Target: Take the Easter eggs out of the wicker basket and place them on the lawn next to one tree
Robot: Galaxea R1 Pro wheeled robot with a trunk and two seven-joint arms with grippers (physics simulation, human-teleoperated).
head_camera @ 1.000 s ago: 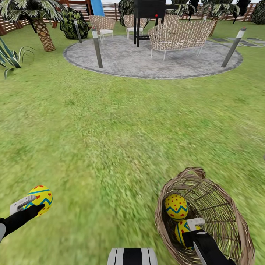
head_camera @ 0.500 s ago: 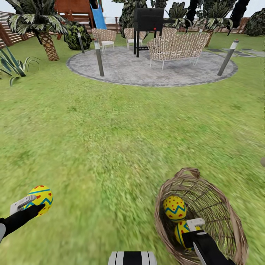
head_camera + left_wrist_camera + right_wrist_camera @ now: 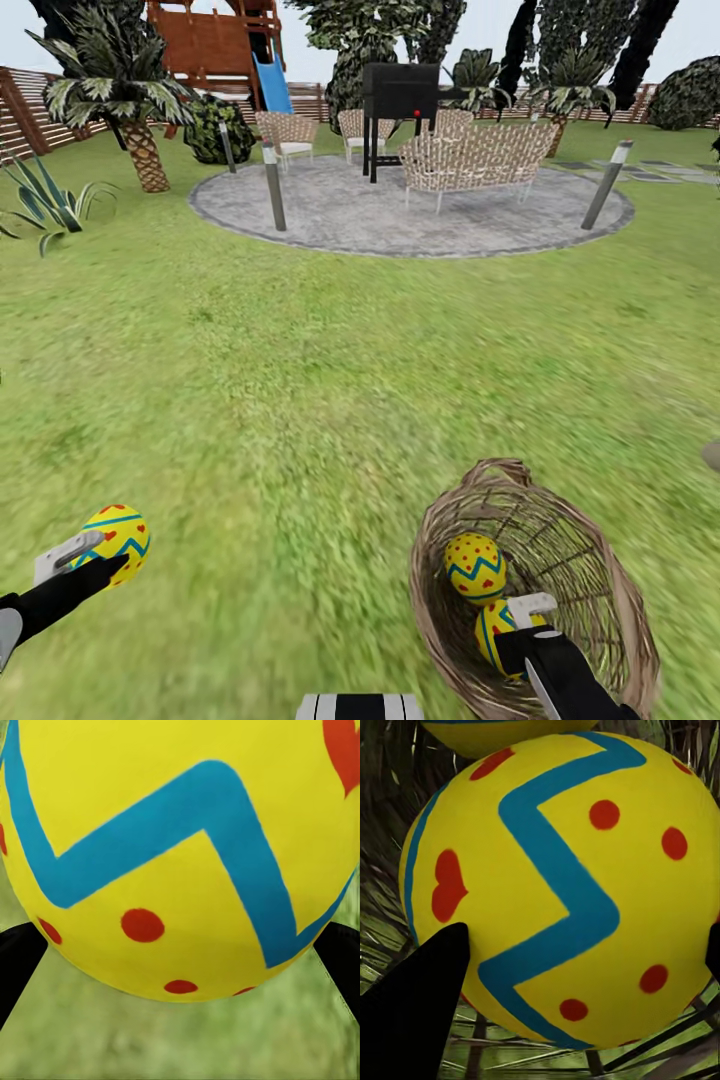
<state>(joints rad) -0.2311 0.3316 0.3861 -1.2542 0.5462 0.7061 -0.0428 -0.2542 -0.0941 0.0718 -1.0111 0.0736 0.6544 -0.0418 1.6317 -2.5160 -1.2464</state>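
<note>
My left gripper (image 3: 100, 555) is shut on one Easter egg (image 3: 117, 533), held just above the lawn (image 3: 300, 400) at the lower left; yellow with a blue zigzag, this egg (image 3: 180, 855) looms large in the left wrist view. The wicker basket (image 3: 428, 585) lies tipped on the grass at the lower right. Inside it my right gripper (image 3: 512, 628) is shut on a second egg (image 3: 492, 630), and that egg (image 3: 562, 885) sits between the dark fingers (image 3: 420, 1012) in the right wrist view. A third egg (image 3: 474, 567) rests loose in the basket beside it. Tall dark trees (image 3: 350, 40) stand far back by the fence.
A round grey paved patio (image 3: 330, 215) with wicker chairs (image 3: 470, 160), a black grill (image 3: 400, 95) and short posts (image 3: 274, 185) lies ahead. A palm (image 3: 140, 150) and a spiky plant (image 3: 45, 205) stand at the left. Open grass stretches between me and the patio.
The whole view has tilted up, so more of the far garden shows. Both grippers keep the same hold on their eggs, and the basket stays around the right gripper.
</note>
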